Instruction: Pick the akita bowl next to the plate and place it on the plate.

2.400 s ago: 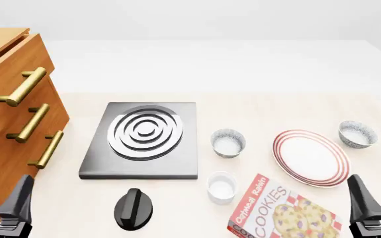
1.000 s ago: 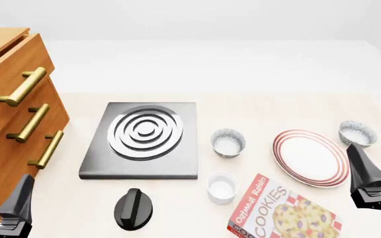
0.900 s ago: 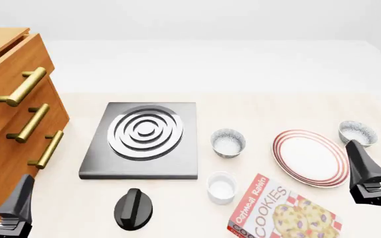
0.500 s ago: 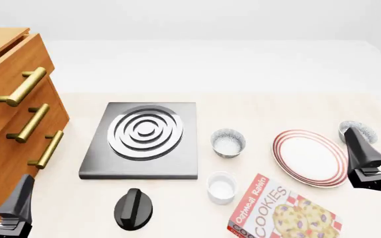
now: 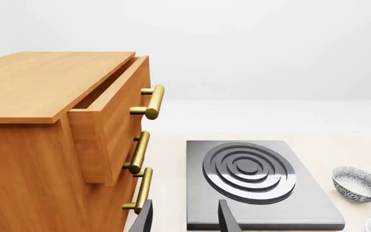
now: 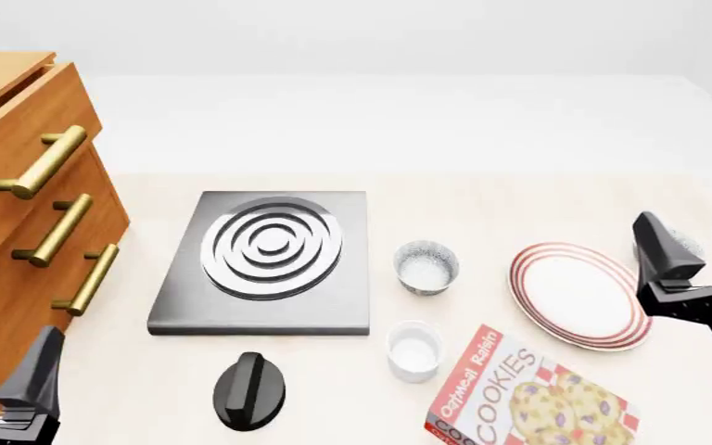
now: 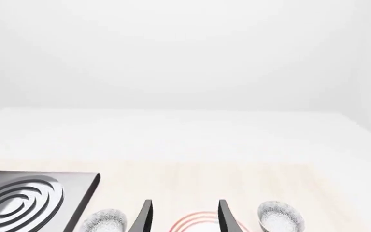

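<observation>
Left wrist: pale tabletop (image 5: 359, 145), our left pincer (image 5: 184, 220) open, idle | Front: right pincer (image 6: 697, 252) open, approaching akita bowl (image 6: 680, 243), just beside plate (image 6: 578, 295) | Right wrist: bowl not yet gripped; grasp, lift, placing remain.

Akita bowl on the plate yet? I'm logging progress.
No. The akita bowl sits on the table beside the plate, which carries nothing. The right gripper is open, still approaching the bowl, gripping nothing; the left gripper is idle. Grasp, lift and placement all remain.
</observation>
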Available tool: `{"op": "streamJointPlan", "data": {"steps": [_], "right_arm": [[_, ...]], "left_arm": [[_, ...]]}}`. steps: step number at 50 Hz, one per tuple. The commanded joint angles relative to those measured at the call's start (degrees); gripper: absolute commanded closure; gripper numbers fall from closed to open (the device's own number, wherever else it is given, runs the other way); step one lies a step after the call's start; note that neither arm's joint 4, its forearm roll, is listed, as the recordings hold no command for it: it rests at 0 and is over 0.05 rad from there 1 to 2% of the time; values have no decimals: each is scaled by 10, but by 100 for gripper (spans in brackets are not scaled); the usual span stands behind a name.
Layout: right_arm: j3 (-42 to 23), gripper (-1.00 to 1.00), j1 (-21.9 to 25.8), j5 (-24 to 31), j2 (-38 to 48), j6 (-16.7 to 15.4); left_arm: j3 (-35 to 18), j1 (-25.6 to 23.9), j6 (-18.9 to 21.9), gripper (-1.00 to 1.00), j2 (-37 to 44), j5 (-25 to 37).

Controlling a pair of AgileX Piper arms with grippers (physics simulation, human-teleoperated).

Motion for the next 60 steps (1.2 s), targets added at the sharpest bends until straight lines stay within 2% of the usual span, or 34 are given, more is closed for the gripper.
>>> {"op": "streamJointPlan", "data": {"steps": [1,29,42,60], "right_arm": [[-11,-100,-7,-27,44,-1],[-52,-100,-35,-75,145,-8],[-81,-100,-46,-69,174,1],[-102,-100,-57,-82,212,-3]], "left_arm": [[0,0,0,-100,0,0],[0,0,0,-100,0,0],[0,0,0,-100,0,0],[0,0,0,-100,0,0]]}}
